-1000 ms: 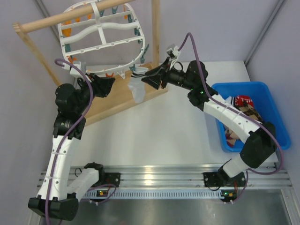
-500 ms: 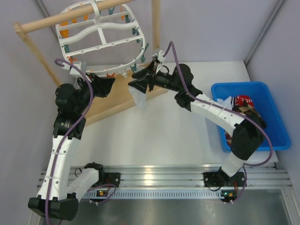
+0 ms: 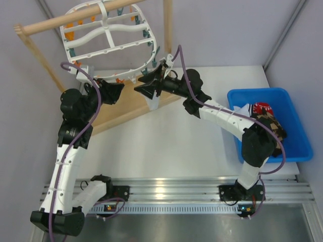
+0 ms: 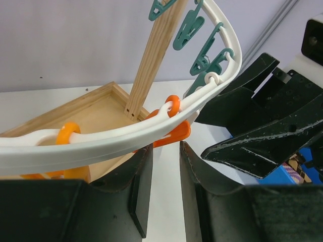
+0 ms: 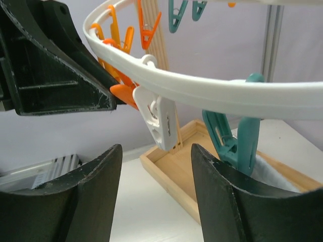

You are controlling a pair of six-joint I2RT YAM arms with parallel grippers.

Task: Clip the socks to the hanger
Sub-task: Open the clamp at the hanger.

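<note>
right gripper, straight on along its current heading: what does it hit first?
Probably the white clip hanging from the hanger rim. It sits centred just ahead of the open right gripper. The wrist view does not show how close it is.

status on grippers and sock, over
Left gripper jaws barely apart under orange clip. Right gripper open, empty, at hanger rim. White sock hangs from rim by teal clip. Nothing in the way.

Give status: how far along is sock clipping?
Done: one white sock hangs from a teal clip on the hanger. In hand: nothing; the right pincer is open beside that clip, and the left pincer sits open by an orange clip. Left: more socks lie in the blue bin.
</note>
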